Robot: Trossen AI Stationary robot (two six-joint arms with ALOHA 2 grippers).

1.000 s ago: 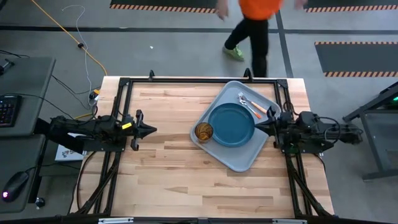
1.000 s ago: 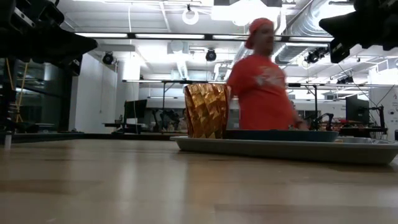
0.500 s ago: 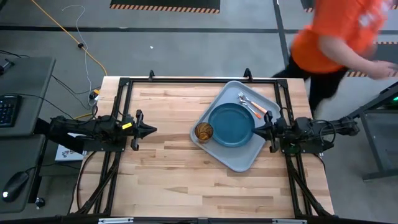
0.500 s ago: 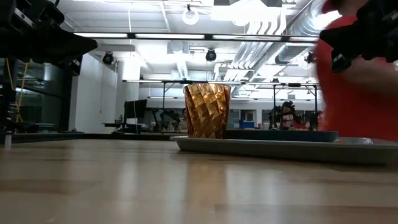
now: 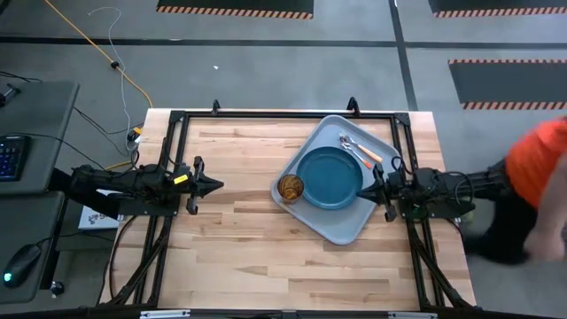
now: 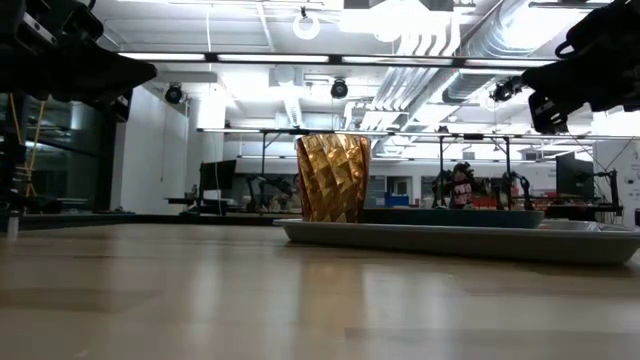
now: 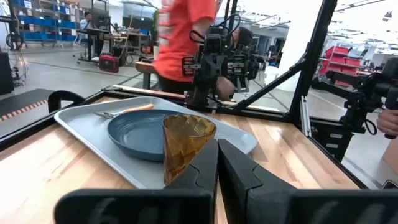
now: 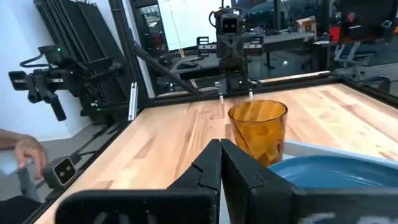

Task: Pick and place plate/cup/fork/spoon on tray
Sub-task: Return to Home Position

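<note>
**All four pieces on the tray, both arms back at the edges**

The person in orange (image 5: pixel 540 182) has swung round from the far side of the table to its right side since a second ago, and the right gripper (image 5: pixel 376 182) has dropped a little at the tray (image 5: pixel 341 226) edge. Its jaws are pressed together. The plate (image 5: pixel 330 177) sits mid-tray, the cup (image 5: pixel 291 188) at the tray's left corner beside it, fork (image 5: pixel 353 149) and spoon (image 5: pixel 361 147) side by side beyond the plate. The left gripper (image 5: pixel 213 185) waits at the left edge, jaws closed, empty.
</note>
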